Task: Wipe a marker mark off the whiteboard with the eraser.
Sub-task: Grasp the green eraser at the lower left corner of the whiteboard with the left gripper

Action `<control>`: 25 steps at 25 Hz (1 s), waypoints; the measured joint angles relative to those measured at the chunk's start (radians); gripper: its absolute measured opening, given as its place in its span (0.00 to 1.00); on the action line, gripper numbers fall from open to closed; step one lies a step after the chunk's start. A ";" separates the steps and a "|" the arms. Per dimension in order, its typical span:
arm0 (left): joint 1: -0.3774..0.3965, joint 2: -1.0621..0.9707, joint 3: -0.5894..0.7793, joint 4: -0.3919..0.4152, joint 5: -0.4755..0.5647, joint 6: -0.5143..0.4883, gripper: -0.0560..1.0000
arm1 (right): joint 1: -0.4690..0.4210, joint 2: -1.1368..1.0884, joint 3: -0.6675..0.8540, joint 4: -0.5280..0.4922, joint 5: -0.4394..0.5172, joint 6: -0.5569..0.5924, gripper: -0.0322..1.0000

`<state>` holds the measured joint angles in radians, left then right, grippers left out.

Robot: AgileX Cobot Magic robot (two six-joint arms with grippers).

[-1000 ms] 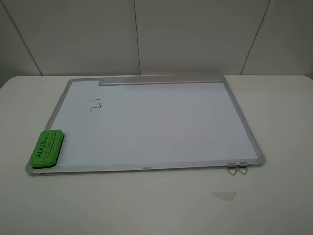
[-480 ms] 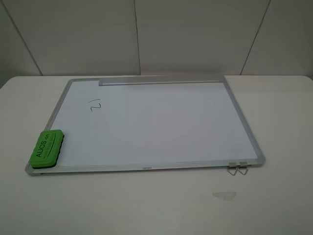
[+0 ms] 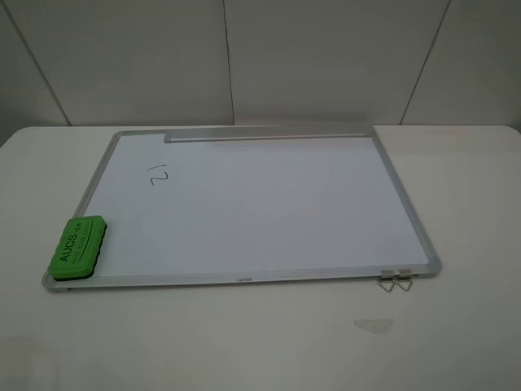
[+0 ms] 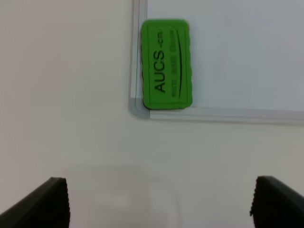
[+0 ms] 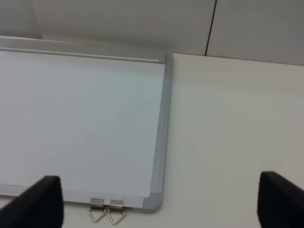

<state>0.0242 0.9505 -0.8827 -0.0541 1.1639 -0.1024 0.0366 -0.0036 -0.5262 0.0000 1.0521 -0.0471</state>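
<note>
flat on a pale table (image 3: 464, 187): the whiteboard (image 3: 269, 212), silver-grey frame all round, grey tray strip (image 3: 269, 133) along one long edge, two small metal clips (image 3: 396, 279) hooked on the opposite long edge, close to one corner.

at the other end of that clip edge, in the whiteboard's corner: the eraser (image 3: 77, 248), bright green, lettering up, dark felt face down. long side parallel to the whiteboard's short edge and overlapping the frame there; one short end just touching the frame of the clip edge. untouched by either arm.

on the white surface, nearer the tray strip than the clip edge and on the eraser's half of the whiteboard: the marker mark (image 3: 158, 174), a thin black scribble like "12", well apart from the eraser, unwiped.

left gripper (image 4: 159, 204) off the whiteboard, over bare table just beyond the eraser's corner, fingers spread wide, nothing between them, only the dark tips in view.

right gripper (image 5: 159, 202) likewise off the whiteboard, beyond the clip edge near the clips' corner, fingers wide apart and empty.

on the table past the clip edge, near the clips: a small pale translucent scrap (image 3: 373, 324), perhaps tape, too faint to tell.
</note>
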 joint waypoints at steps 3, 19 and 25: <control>0.000 0.137 0.000 0.000 -0.039 -0.004 0.79 | 0.000 0.000 0.000 0.000 0.000 0.000 0.82; 0.000 0.603 0.000 -0.047 -0.386 0.050 0.79 | 0.000 0.000 0.000 0.000 0.000 0.000 0.82; 0.000 0.715 -0.001 -0.078 -0.442 0.076 0.79 | 0.000 0.000 0.000 0.000 0.000 0.000 0.82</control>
<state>0.0242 1.6658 -0.8834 -0.1324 0.7221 -0.0261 0.0366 -0.0036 -0.5262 0.0000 1.0521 -0.0471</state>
